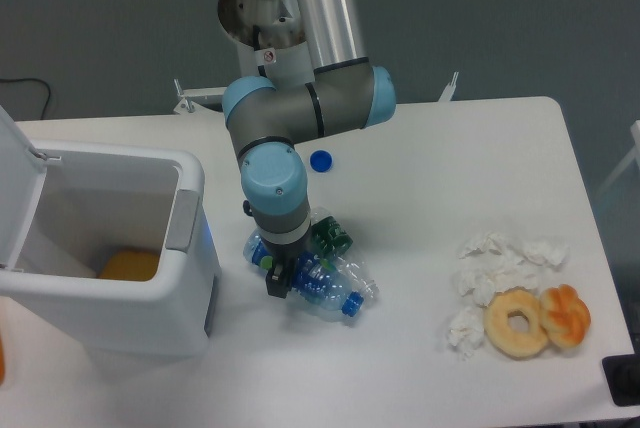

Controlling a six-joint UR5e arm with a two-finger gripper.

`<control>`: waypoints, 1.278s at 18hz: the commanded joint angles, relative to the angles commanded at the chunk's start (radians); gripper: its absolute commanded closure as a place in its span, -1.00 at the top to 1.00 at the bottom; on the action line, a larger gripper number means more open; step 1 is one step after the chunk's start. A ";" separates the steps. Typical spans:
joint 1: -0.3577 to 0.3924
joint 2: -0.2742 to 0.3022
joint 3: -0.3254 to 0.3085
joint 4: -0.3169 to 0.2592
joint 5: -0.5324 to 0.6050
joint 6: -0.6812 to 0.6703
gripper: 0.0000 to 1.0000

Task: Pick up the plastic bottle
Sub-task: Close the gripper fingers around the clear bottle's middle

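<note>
The claw [278, 283] is sitting low on the bottle [318, 283], which is lying on its side near the front middle of the bench [450, 148]. I cannot tell if it is squeezing or wide. It should be gripping the bottle's middle, clear of the green-label item [331, 234]. I am counting two bottles, one loose cap [320, 160], one bin [105, 248], two donuts [538, 320], some tissues [495, 266].

A white rectangular table [480, 158] bearing two crushed clear plastic bottles [325, 288], loose blue cap [320, 160], crumpled white tissues [495, 273], two doughnuts [535, 320] and a white bin [110, 248].
</note>
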 joint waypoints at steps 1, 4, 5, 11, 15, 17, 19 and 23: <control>0.000 0.000 0.000 0.000 0.000 -0.003 0.92; 0.000 0.002 0.000 -0.002 0.002 -0.006 0.84; 0.000 0.002 0.000 -0.002 0.003 -0.006 0.77; -0.005 0.002 0.002 -0.002 0.021 -0.028 0.63; -0.006 0.002 0.002 -0.003 0.023 -0.035 0.54; -0.006 0.003 0.005 -0.003 0.023 -0.035 0.54; -0.006 0.002 0.014 -0.003 0.023 -0.037 0.54; -0.008 0.003 0.020 -0.003 0.023 -0.037 0.52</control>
